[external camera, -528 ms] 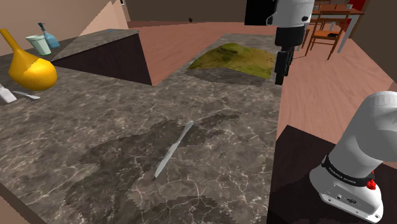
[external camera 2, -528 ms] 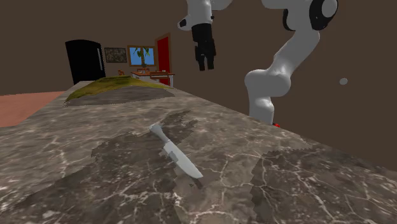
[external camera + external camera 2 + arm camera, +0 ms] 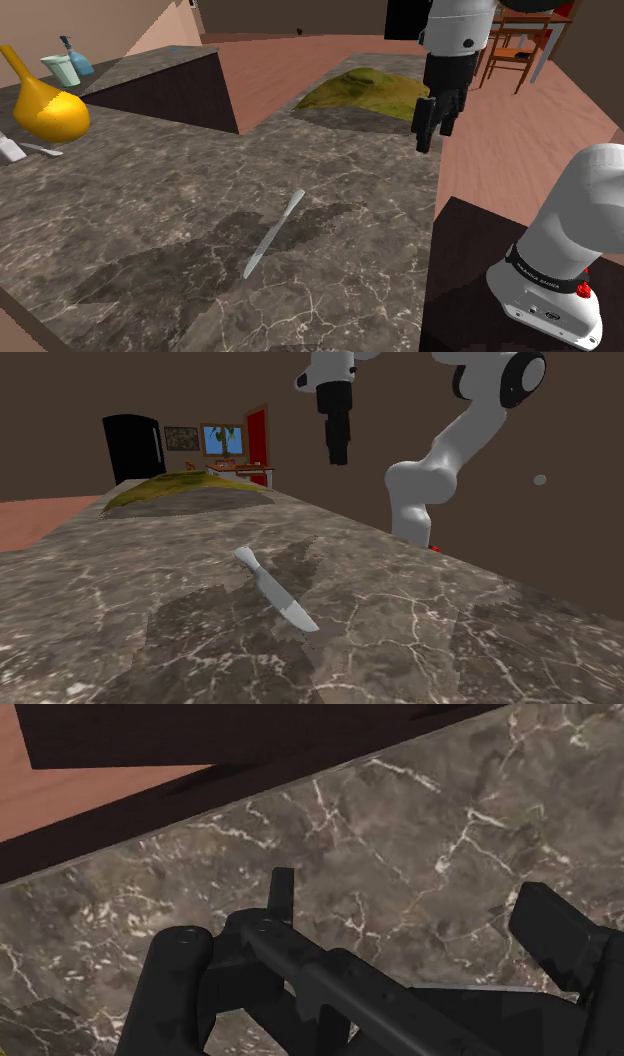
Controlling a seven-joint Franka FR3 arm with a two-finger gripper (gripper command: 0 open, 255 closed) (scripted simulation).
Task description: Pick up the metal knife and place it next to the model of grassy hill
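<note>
so the gripper (image 3: 434, 138) has swung a bit since half a second ago; it was hanging further from the knife (image 3: 272, 235), now it has drifted toward it and turned, pointing pretty much straight down in the second exterior view (image 3: 338, 456); fingers spread apart with nothing between them, wrist view (image 3: 415, 889) just has marble under them; the knife hasn't budged, flat on the dark marble counter (image 3: 150, 200), handle end toward the grassy hill model (image 3: 368, 90); I'd say it's early approach, the gripper is high up and well apart from the knife, so the grab isn't begun; the hill sits well beyond the knife with bare marble between; the yellow gourd-shaped jug (image 3: 50, 110) and teal bottle (image 3: 68, 62) are well apart from the knife on the far side, not in the way.
</note>
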